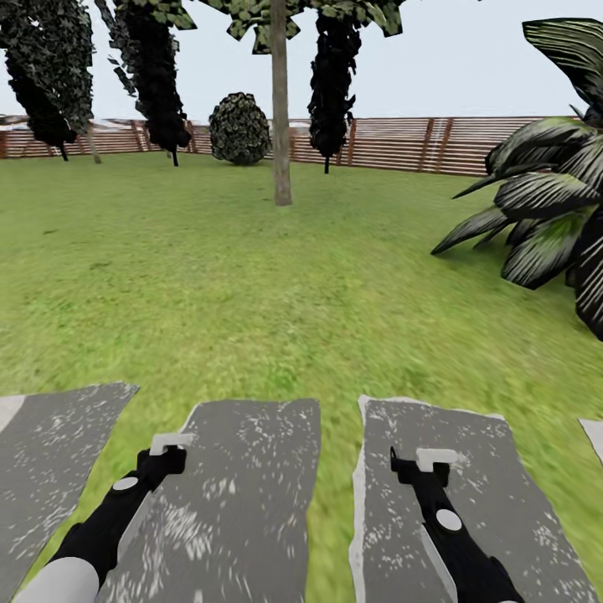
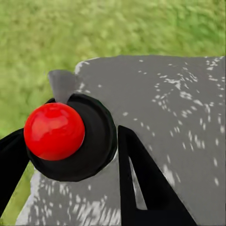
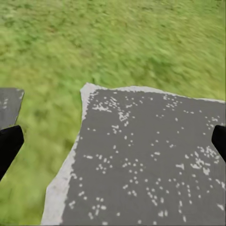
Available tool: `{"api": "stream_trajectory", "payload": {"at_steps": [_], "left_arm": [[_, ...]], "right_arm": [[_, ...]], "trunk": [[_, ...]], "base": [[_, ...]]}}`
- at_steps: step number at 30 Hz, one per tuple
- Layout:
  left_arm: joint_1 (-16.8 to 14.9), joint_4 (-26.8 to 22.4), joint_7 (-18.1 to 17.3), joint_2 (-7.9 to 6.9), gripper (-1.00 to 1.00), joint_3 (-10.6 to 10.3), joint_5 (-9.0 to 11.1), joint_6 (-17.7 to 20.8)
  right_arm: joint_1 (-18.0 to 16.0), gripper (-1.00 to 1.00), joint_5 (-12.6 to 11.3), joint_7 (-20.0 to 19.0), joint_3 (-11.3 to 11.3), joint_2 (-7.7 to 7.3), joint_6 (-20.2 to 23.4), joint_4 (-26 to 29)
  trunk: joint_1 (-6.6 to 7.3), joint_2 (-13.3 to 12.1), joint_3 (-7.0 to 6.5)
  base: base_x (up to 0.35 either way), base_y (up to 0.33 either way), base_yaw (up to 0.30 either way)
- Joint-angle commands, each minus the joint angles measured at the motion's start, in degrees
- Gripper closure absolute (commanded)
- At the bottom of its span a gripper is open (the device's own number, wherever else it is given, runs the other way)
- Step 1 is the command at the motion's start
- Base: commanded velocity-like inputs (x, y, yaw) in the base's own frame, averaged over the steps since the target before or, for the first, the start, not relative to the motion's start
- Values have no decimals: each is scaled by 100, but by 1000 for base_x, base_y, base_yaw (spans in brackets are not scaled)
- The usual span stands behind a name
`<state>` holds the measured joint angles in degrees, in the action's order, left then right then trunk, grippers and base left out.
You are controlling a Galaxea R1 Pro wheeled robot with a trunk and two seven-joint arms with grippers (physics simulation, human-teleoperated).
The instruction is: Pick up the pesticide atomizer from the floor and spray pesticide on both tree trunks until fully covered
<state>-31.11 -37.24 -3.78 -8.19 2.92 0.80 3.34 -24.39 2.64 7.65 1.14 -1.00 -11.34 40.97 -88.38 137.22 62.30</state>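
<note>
The trunk (image 1: 280, 126) stands straight ahead and well away across the grass (image 1: 251, 293), upright, on a line running between the two arms. The spraying cannot start until that gap is closed, so the next move looks like a drive forward off the stones (image 1: 226, 486), not a reach. The left gripper (image 1: 172, 450) hangs low over one stone. In the left wrist view its jaws are drawn in against a dark round body topped by a red ball (image 2: 89, 141), a finger (image 2: 141, 179) touching its rim on either side. I take this to be the atomizer seen end-on and pinched there, though no label or green dot shows to confirm it. If so, its long axis runs along the fingers towards the ground rather than towards the trunk, but the grey nozzle already points forward, and the wrist would not have to tip up before any mist could reach the bark. The right gripper (image 1: 431, 465) hovers over the neighbouring stone (image 3: 141, 165) with its jaws spread wide and nothing between them. A palm (image 1: 553, 201) crowds the right side, and a slatted fence (image 1: 394, 142) closes the far edge. Other, thinner trunks can be picked out further back, near the fence.
</note>
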Motion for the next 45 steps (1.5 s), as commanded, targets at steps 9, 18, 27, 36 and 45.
{"api": "stream_trajectory", "payload": {"at_steps": [9,18,27,36,45], "left_arm": [[0,1,0,-6,100,3,-1,0],[27,-2,0,-7,100,2,-1,0],[97,-13,0,-6,100,5,-1,0],[101,-13,0,-7,100,7,-1,0],[101,-14,0,-7,100,13,-1,0]], "right_arm": [[4,-100,1,-1,0,-1,0,-2],[2,-100,9,-5,0,0,0,-9],[2,-100,9,-4,-9,4,0,-5],[2,-100,9,-2,-14,11,0,-8],[1,-100,1,-5,-9,12,0,-138]], "trunk": [[0,0,-9],[0,0,-48],[0,0,-66],[0,0,-66],[0,0,-66]], "base": [[273,232,23],[280,228,-44],[280,228,-17],[280,228,0],[280,228,0]]}}
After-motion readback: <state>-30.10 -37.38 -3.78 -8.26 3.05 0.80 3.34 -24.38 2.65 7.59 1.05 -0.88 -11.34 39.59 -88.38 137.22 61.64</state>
